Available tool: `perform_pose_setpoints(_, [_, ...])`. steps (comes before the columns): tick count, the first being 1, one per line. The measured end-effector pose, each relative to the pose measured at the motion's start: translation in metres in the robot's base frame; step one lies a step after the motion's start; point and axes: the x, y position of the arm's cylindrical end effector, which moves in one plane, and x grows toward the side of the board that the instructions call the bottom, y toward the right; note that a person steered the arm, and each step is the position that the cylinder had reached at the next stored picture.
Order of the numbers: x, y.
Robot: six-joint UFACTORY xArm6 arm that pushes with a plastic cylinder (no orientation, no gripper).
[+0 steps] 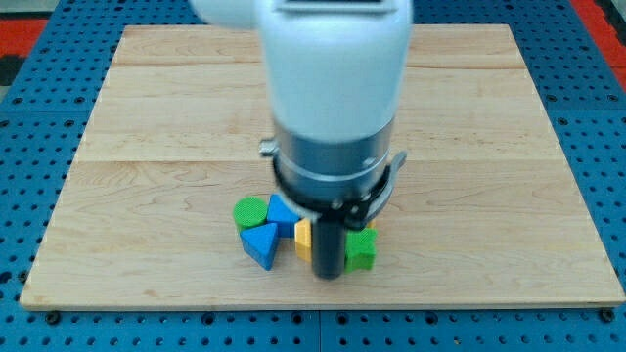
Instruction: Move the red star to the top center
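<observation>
Nearest the camera, the blue triangular block (261, 244) sits at the cluster's bottom-left, with my tip (329, 275) just to its right, low on the board (147, 117)

No fingers on this rig, so nothing to spread or pinch; the rod is bare and planted between the yellow block (302, 237) on the view's left and the green block (361, 249) on the view's right, close to both; contact can't be told

Further left: a second blue block (284, 210) above the triangle, then a green round block (249, 211) at the far left of the cluster

Red star: not visible. Probably hidden behind the rod or the arm body, but can't confirm

Progress: judging by this, nothing is done. Top centre is covered by the arm, and all visible blocks are bunched at bottom centre

Room: open wood to the left, right and top. The bottom edge is near the cluster, so pushes should go upward. Tight packing risks dragging neighbours along
</observation>
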Motion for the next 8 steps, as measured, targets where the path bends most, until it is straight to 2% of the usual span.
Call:
perform_pose_setpoints(3, [-0.117,-0.002])
perform_pose_setpoints(4, [-0.137,-0.012])
perform_pose_setpoints(5, [-0.103,-0.033])
perform_pose_setpoints(6, [-0.144,-0.038])
perform_pose_setpoints(7, [-0.21,-0.025])
perform_pose_setpoints(8, [-0.226,-0.007])
